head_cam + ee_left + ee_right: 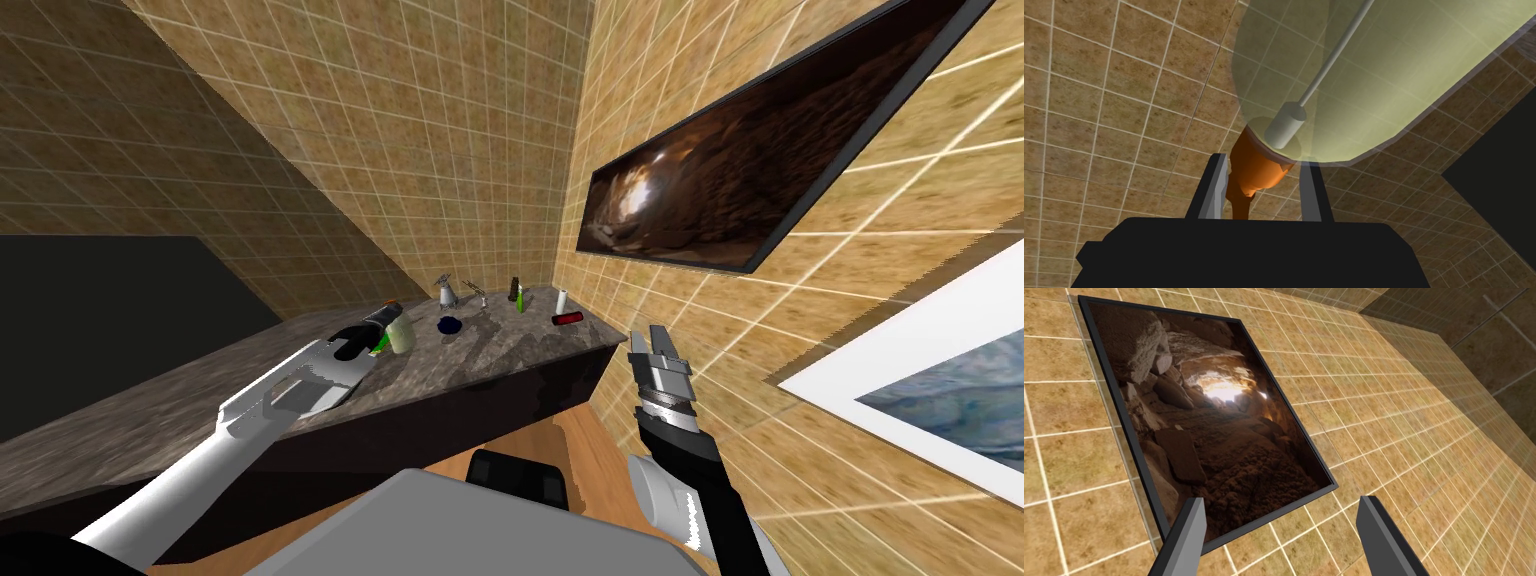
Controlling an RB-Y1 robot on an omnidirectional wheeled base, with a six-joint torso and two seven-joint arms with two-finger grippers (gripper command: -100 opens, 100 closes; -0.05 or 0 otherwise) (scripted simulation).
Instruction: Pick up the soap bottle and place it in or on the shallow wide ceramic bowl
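Note:
My left gripper is shut on the orange pump neck of the soap bottle, a translucent pale green bottle with a grey tube inside. In the head view the left gripper holds the soap bottle tilted above the left part of the dark stone counter. A small, low, dark blue bowl sits on the counter, a little to the right of the bottle and farther back. My right gripper is raised off the counter's right end, and its fingers stand open with nothing between them.
At the back of the counter stand a grey flask, a dark bottle with green and a white cylinder; a red can lies near the right end. Tiled walls close in behind and right. A black area lies left.

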